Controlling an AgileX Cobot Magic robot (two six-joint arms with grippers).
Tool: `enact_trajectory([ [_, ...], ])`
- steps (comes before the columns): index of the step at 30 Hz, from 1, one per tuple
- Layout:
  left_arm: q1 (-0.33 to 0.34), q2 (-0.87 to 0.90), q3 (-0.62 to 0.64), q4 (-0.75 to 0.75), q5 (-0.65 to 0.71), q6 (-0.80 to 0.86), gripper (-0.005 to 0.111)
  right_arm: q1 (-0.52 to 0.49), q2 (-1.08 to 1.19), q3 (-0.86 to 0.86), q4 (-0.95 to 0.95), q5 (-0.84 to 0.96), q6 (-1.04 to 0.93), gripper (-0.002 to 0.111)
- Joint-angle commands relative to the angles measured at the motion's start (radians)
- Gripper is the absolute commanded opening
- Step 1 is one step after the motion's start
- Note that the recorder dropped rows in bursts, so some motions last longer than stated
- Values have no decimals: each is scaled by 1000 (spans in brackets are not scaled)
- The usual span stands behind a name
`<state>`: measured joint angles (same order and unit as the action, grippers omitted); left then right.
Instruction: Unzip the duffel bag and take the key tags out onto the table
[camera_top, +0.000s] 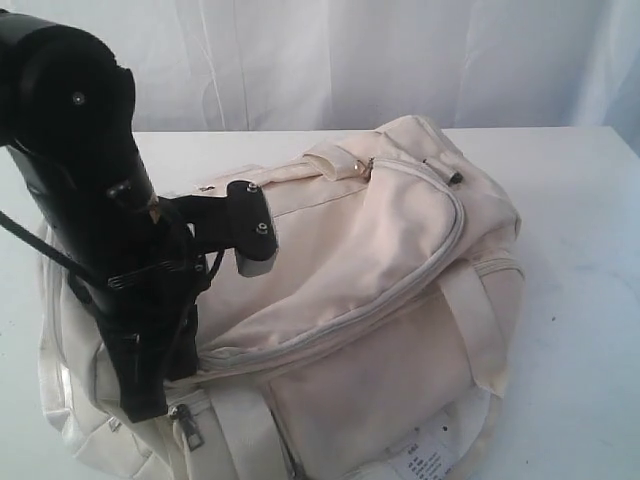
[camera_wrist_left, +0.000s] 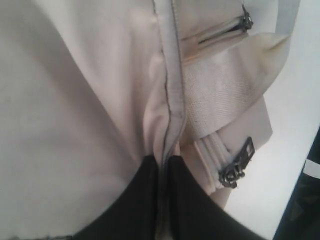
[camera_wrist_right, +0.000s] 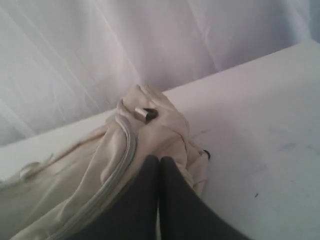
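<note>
The cream-white duffel bag lies on the white table, and its long grey zipper runs shut in an arc. My left arm reaches down over the bag's left end. There the left gripper is shut, pinching the grey zipper band between its black fingers. Over the bag's other end, my right gripper is shut with nothing between its fingers, just short of a metal zipper pull. The key tags are out of view.
A small side-pocket zipper pull hangs near the left fingers, beside a webbing strap. A white printed paper label lies at the bag's front edge. White curtain hangs behind the table. Bare tabletop lies right of the bag.
</note>
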<state>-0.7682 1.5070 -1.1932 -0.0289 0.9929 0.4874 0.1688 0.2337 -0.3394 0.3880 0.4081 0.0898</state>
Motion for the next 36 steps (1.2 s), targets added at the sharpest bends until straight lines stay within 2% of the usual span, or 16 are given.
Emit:
enact_trajectory([
  [1,-2,-12,7,-30,3,-29,14,-8,312,-238,136,184,-322,0],
  [3,-2,-16,-18,-51,3,-29,39,-8,516,-389,214,323,-437,0],
  [4,-2,-21,-44,-60,7,-29,56,-8,652,-485,262,374,-493,0],
  [6,-2,-43,-90,-60,39,-29,68,14,839,-624,349,417,-590,0],
  [8,-2,-94,-130,-17,78,-59,62,76,1013,-773,381,421,-647,0],
  [12,0,-205,-131,230,123,-237,32,195,1226,-983,322,413,-651,0],
  [15,11,-281,-90,424,121,-388,4,267,1353,-1115,144,413,-567,0],
  [17,40,-326,-49,472,100,-423,0,311,1435,-1199,-13,417,-458,0],
  [20,131,-387,40,459,-2,-428,0,359,1559,-1320,-202,432,-330,0],
  [24,292,-420,123,337,-208,-425,0,399,1684,-1436,-249,469,-310,0],
  [26,383,-411,133,169,-258,-324,0,413,1737,-1481,-264,486,-310,0],
  [28,465,-382,133,-81,-273,-155,0,422,1775,-1513,-283,495,-310,4],
  [31,597,-327,133,-446,-238,117,0,429,1818,-1538,-310,480,-310,16],
  [32,635,-305,133,-545,-213,187,0,429,1832,-1546,-310,472,-310,24],
  [34,691,-270,133,-651,-163,259,0,429,1851,-1548,-320,459,-310,36],
  [36,716,-248,133,-702,-128,275,0,429,1870,-1548,-363,448,-301,45],
])
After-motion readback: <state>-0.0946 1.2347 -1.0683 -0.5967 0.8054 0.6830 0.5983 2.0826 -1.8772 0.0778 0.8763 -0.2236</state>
